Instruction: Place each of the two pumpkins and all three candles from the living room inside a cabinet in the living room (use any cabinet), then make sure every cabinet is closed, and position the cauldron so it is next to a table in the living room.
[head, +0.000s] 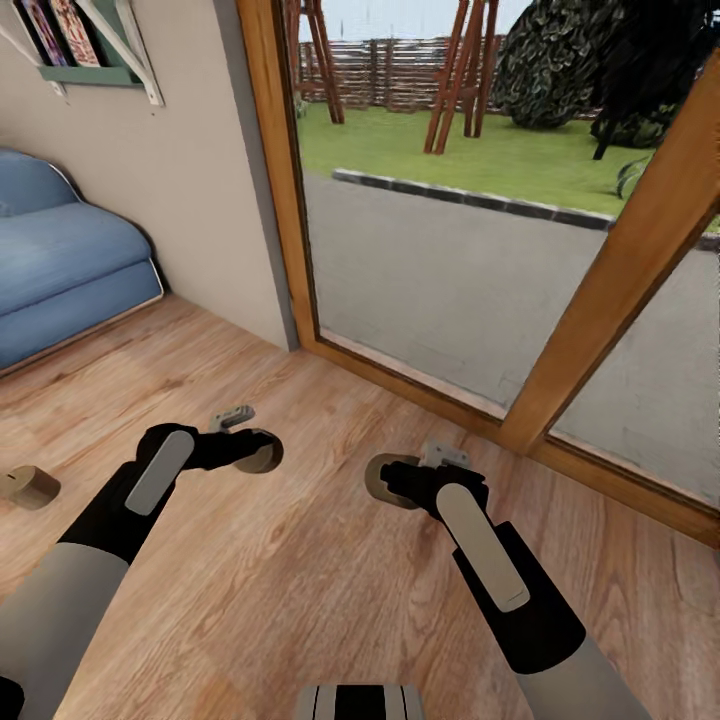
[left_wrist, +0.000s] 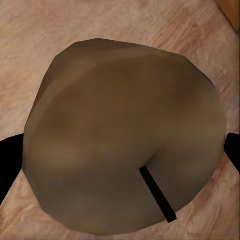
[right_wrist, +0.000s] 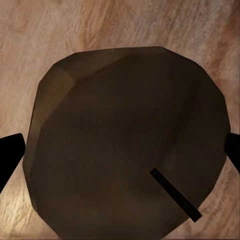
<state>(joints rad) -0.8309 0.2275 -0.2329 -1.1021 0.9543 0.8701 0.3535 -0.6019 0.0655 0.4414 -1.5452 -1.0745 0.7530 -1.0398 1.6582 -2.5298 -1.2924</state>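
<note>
My left gripper (head: 252, 450) is shut on a stubby grey-beige candle (head: 267, 458) held above the wooden floor. Up close, this candle (left_wrist: 120, 130) shows its round top and dark wick between the black fingers (left_wrist: 6, 165). A second candle (head: 379, 483) sits in my right gripper (head: 396, 482), which is shut on it. In the right wrist view that candle (right_wrist: 125, 140) looks darker, with a finger (right_wrist: 7, 157) at each side. A third candle (head: 30, 487) lies on the floor at the far left. The pumpkins, cabinet, table and cauldron are out of view.
A blue sofa (head: 60, 260) stands at the left against the wall, under a wall shelf (head: 95, 60). A wood-framed glass door (head: 285, 200) runs across the front and right, with its slanted post (head: 620, 270) close to my right arm. Wooden floor (head: 300, 590) lies below.
</note>
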